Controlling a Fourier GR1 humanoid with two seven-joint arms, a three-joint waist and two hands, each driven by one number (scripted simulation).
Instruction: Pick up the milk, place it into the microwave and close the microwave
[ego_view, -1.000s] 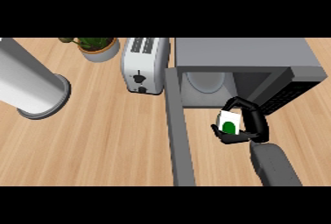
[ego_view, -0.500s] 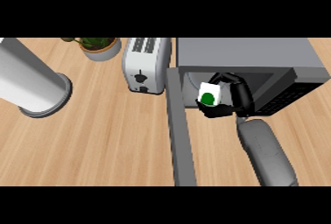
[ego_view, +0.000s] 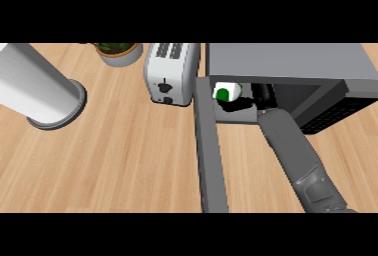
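One milk carton (ego_view: 226, 92) tipped leftward at the mouth of the one microwave (ego_view: 295, 65), right hand (ego_view: 247, 102) curled round it, door (ego_view: 210, 155) open, one toaster (ego_view: 171, 72) left, wooden surface (ego_view: 118, 160).

- The wooden countertop (ego_view: 111, 165) fills the view, its light brown planks running across with visible grain.
- A white toaster (ego_view: 171, 72) with 2 slots stands near the far edge.
- A potted plant (ego_view: 118, 51) in a grey pot sits to the left of the toaster, partly cut off.
- A tall white cylinder (ego_view: 37, 87) on a grey base stands at the far left.
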